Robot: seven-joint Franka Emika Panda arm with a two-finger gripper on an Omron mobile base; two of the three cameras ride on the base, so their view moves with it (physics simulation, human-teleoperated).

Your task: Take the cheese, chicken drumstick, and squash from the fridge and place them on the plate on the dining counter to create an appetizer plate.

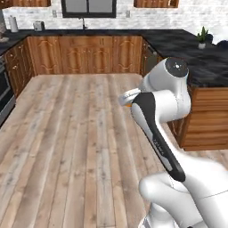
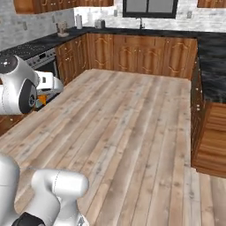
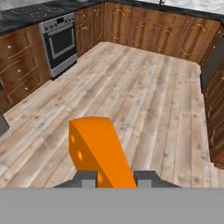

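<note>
Cheese [image 3: 98, 151] pinched between the closed-in jaws of the gripper [image 3: 114, 178], long axis pointing straight out ahead of the fingers, carried above open wooden floor [image 3: 144, 96]. Dining counter [image 1: 209, 58] off to the arm's right, black-topped on a wooden base, likely the next heading. Oven [image 3: 59, 41] and wall cabinets [image 1: 89, 53] well apart, nothing blocking between.
</note>
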